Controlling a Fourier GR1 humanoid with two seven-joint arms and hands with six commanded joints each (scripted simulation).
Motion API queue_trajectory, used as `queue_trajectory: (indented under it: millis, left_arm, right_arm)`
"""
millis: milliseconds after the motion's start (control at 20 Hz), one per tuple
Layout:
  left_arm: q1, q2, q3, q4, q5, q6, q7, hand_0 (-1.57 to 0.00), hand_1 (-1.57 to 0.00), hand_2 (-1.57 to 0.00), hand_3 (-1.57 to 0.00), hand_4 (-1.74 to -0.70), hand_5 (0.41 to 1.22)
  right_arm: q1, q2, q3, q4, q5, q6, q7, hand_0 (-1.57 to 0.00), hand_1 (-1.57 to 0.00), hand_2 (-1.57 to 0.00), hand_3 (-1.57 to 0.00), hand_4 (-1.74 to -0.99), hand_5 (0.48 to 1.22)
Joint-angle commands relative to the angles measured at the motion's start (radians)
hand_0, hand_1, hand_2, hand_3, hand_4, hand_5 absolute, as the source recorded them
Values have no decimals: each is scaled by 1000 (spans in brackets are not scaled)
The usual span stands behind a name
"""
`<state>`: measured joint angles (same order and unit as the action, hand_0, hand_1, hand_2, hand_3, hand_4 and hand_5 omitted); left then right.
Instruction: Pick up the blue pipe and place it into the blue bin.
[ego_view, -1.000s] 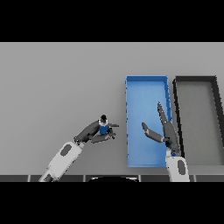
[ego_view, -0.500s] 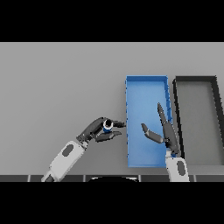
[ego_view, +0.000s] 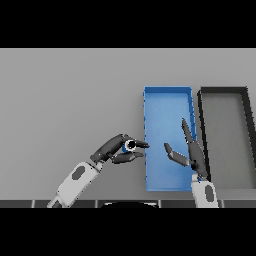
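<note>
My left hand is curled round the blue pipe, whose pale ring end faces up between the thumb and fingers. The hand hovers just left of the blue bin, its fingertips reaching the bin's left wall. Most of the pipe is hidden by the fingers. My right hand is held over the bin's right side with straight fingers and thumb spread, holding nothing.
A black bin stands right beside the blue bin, along its right wall. Grey table stretches away to the left and behind both bins.
My left hand has carried the pipe to the right, from well left of the bin up to its left wall. The right hand has hardly moved.
</note>
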<state>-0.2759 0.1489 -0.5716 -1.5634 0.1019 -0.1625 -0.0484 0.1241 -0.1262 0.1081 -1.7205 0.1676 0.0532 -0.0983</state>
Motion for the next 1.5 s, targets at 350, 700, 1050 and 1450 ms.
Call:
queue_trajectory:
  millis: [350, 700, 1050, 1450]
  left_arm:
    - [3, -12, 12, 6, -26, -11, 16, -1570, -1570, -1570, -1496, -1741, 1220]
    - [6, -19, 20, 11, -43, -34, 8, -1571, -1571, -1571, -1489, -1741, 1221]
    - [24, -27, 28, -12, -51, -49, 5, -1571, -1571, -1571, -1486, -1741, 1221]
    - [14, -30, 42, -3, -48, -97, -1, -1571, -1571, -1571, -1538, -1741, 1221]
  right_arm:
    - [-48, -25, -36, -16, -181, 130, -57, 1, 1, 1, 1, -1195, 608]
    - [-188, -198, 25, -209, -459, 382, 169, 1, 1, 1, 1, -1319, 501]
    - [-373, -198, 159, -223, -439, 467, 296, 1, 1, 1, 1, -1294, 523]
    - [-546, -97, 251, -130, -426, 493, 388, 1, 1, 1, 1, -1222, 519]
